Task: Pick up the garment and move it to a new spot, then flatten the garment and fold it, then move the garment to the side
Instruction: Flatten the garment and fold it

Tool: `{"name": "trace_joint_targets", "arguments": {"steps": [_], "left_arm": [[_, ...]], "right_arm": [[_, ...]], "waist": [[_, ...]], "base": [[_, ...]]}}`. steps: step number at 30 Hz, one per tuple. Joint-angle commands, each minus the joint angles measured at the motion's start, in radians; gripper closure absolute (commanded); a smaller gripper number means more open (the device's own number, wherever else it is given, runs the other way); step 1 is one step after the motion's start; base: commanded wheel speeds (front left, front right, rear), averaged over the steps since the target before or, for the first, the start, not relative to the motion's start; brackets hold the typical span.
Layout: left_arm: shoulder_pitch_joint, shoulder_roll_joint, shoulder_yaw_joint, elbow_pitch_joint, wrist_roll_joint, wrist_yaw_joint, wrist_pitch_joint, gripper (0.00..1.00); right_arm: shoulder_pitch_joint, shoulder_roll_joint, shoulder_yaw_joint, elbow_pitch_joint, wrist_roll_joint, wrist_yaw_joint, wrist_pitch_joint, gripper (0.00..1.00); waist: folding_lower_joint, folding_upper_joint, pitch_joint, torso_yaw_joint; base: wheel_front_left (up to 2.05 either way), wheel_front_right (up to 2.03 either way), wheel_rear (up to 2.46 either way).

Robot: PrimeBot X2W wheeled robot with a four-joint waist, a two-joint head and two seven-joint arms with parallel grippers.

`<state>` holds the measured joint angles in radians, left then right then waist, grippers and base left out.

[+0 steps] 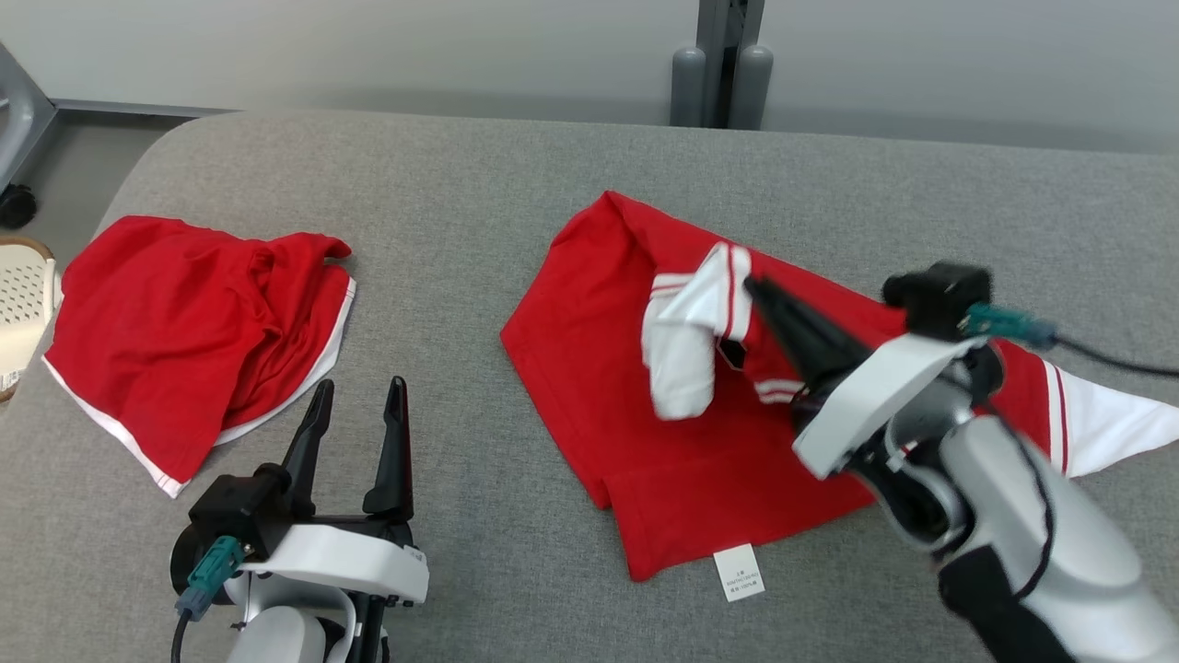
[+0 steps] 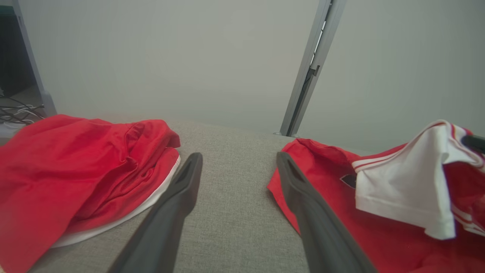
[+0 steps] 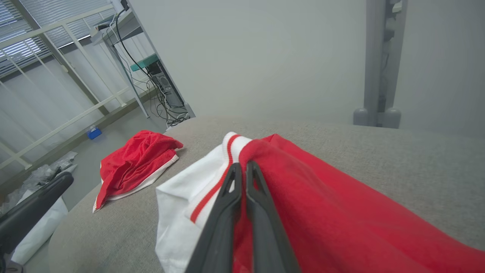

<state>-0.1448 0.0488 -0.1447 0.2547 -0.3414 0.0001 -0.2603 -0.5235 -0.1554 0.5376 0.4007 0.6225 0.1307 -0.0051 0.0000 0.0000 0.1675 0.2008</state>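
Red jersey (image 1: pixel 700 433) with white sleeves lies spread on the grey tabletop (image 1: pixel 461 230), right of centre, its lower hem turned up and a white label (image 1: pixel 740 571) showing at the near edge. One white sleeve (image 1: pixel 686 341) is raised off the body of the shirt. The right gripper (image 1: pixel 751 284) has its fingers (image 3: pixel 227 212) pressed together on the cloth where the striped cuff meets the red fabric, so the sleeve hangs from them over the chest. This looks like the flatten-and-fold stage, most likely a sleeve being pulled out to open the jersey. The next move would call for drawing that sleeve away from the body to the right so the jersey spreads open, then letting go. The left gripper (image 1: pixel 361 391) is held well above bare tabletop with its fingers (image 2: pixel 182 189) spread, holding nothing, just beside the jersey's edge and between it and a crumpled red garment (image 1: pixel 184 322) with white trim further left.
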Motion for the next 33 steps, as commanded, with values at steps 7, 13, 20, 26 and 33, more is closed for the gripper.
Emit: {"name": "trace_joint_targets", "arguments": {"steps": [7,13,20,26,33], "left_arm": [[-0.043,0.003,-0.025,0.001,0.003,-0.014,-0.004,0.00],[-0.074,0.003,-0.054,0.004,-0.003,-0.012,-0.004,0.00],[-0.101,0.003,-0.079,-0.001,-0.013,-0.013,-0.004,0.00],[-0.119,0.003,-0.103,-0.006,-0.024,-0.003,-0.004,0.00],[-0.136,0.003,-0.105,0.001,-0.020,0.002,-0.004,0.00]], "right_arm": [[-0.178,-0.094,-0.201,-0.034,0.214,0.000,0.168,1.00],[-0.318,-0.170,-0.380,0.111,0.317,0.000,0.247,1.00],[-0.483,-0.253,-0.527,0.338,0.345,0.000,0.228,1.00],[-0.601,-0.298,-0.558,0.553,0.267,0.000,0.173,0.00],[-0.665,-0.304,-0.492,0.699,0.145,0.000,0.096,0.00]], "waist": [[0.0000,0.0000,0.060,0.002],[0.0000,0.0000,0.126,0.044],[0.0000,0.0000,0.207,0.091],[0.0000,0.0000,0.249,0.107],[0.0000,0.0000,0.242,0.076]], "base": [[0.00,0.00,0.00],[0.00,0.00,0.00],[0.00,0.00,0.00],[0.00,0.00,0.00],[0.00,0.00,0.00]]}}
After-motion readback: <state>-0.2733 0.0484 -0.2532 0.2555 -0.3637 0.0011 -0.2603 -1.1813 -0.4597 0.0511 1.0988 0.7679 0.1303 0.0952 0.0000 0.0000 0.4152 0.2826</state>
